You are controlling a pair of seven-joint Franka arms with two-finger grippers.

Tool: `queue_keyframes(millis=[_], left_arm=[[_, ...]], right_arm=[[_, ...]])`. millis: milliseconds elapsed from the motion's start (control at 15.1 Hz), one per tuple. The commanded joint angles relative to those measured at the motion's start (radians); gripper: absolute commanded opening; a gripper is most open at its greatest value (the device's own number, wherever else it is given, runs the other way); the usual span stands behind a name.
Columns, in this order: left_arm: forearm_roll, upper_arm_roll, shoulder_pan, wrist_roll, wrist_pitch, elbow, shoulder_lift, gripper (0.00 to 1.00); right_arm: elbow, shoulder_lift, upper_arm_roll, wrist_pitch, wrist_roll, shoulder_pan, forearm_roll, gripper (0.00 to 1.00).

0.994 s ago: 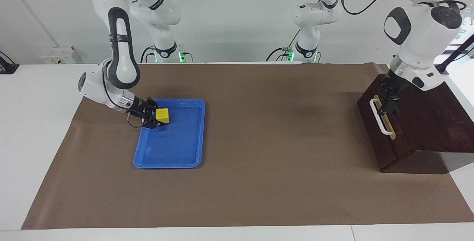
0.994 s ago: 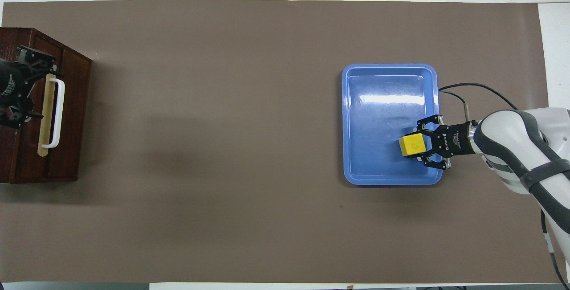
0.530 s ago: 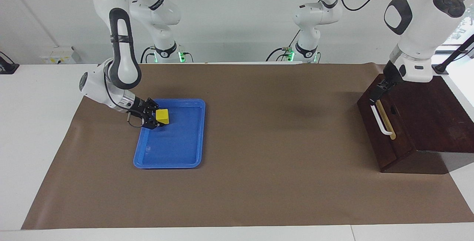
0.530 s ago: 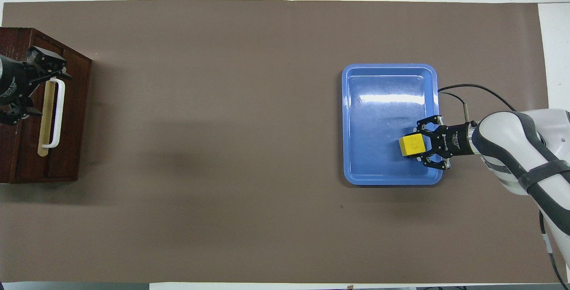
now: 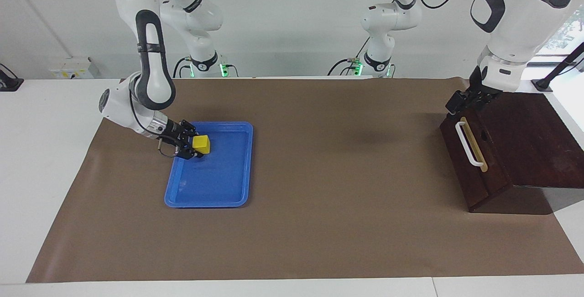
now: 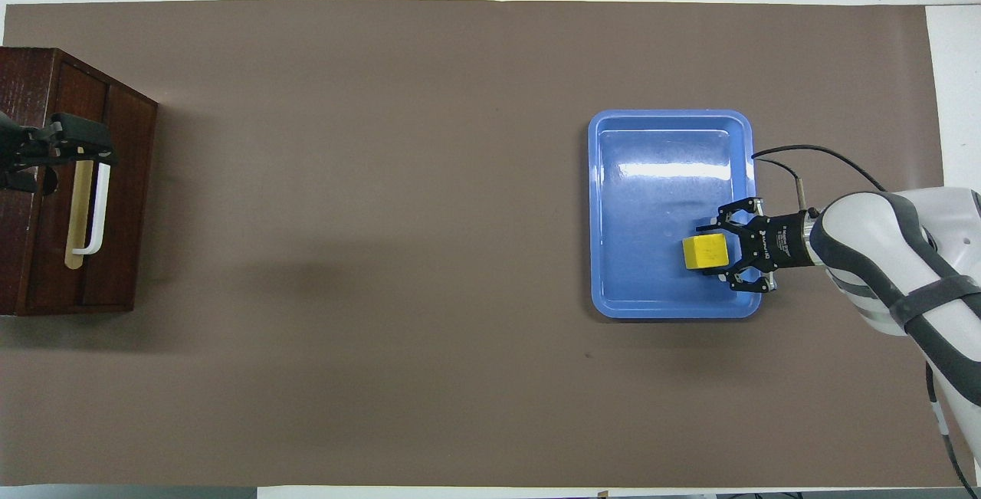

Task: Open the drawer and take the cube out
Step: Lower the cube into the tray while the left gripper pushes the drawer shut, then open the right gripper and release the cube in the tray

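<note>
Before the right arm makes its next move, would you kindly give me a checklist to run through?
1. Cube in the tray: ok.
2. Cube resting on the tray's floor: cannot tell.
3. Right gripper at the cube, holding or released: cannot tell.
4. Rest of the tray bare: ok.
5. Left gripper open and off the handle, over the drawer: ok.
6. Drawer shut: ok, it looks closed.
</note>
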Motion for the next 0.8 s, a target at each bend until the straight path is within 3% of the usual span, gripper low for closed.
queue_keyframes(millis=[0,133,464,729], left_arm=[[-0.012,0.006,-0.025,0.029,-0.008,-0.008,-0.014,1.0],[-0.012,0.004,-0.028,0.202,-0.028,-0.021,-0.022,1.0],[-0.014,-0.005,-0.028,0.27,-0.114,-0.011,-0.026,1.0],[-0.037,-0.007,-0.028,0.272,-0.136,-0.005,-0.025,1.0]], right_arm=[[-0.005,-0.014,0.007,0.015,0.049,0.007,-0.014,0.77],[0.022,-0.033,0.006,-0.028,0.08,0.018,-0.035,0.99],[0.181,-0.036,0.007,-0.175,0.212,0.018,-0.15,1.0],[0.374,-0.065,0.01,-0.371,0.223,0.018,-0.274,1.0]])
